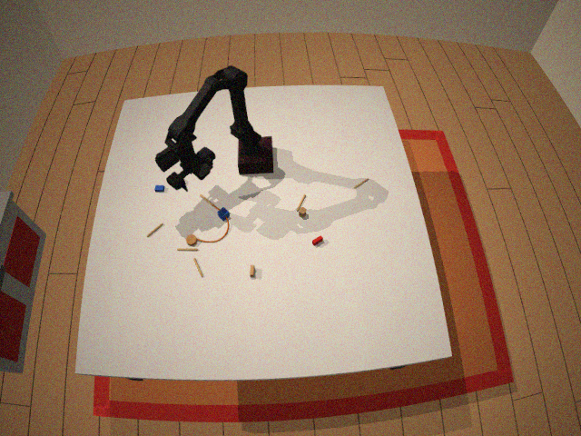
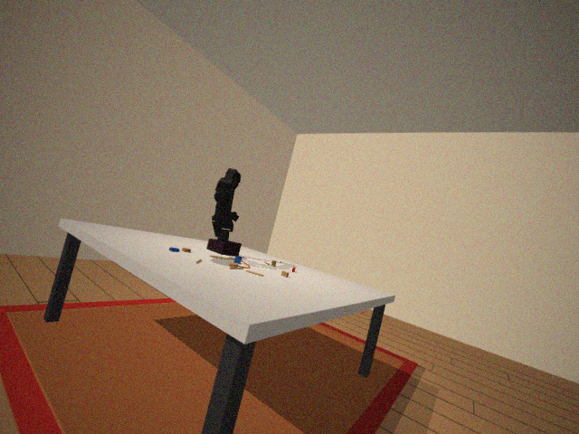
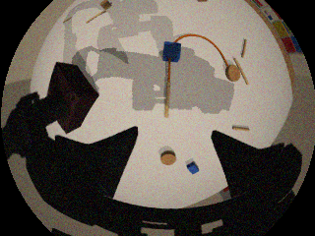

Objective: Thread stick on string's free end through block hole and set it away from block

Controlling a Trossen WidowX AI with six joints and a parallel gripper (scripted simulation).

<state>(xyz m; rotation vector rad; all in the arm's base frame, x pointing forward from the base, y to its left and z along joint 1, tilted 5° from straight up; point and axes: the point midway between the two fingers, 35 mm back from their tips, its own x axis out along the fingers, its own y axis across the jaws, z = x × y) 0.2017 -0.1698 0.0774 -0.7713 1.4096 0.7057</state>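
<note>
The blue block (image 1: 223,213) (image 2: 238,259) (image 3: 171,51) with the hole sits on the table (image 1: 281,319) (image 2: 298,298). The round wooden button (image 1: 191,240) (image 3: 232,73) lies on the table. The orange string (image 1: 228,228) (image 3: 197,35) curves from it to one side of the block. On the opposite side a short length of string leaves the block and ends in the thin wooden stick (image 1: 205,199) (image 3: 167,100), which lies on the table, apart from the block. My gripper (image 1: 181,183) (image 3: 176,133) is wide open and empty, raised above the table near the stick's free end, touching nothing.
A wooden disc (image 3: 168,157) and a small blue piece (image 1: 159,188) (image 3: 192,168) lie beyond the stick's free end. Loose sticks (image 1: 155,230) (image 1: 187,249) (image 1: 198,267) lie around the button. A wooden cylinder (image 1: 301,212), a red piece (image 1: 317,240) and a wooden piece (image 1: 252,271) lie farther off.
</note>
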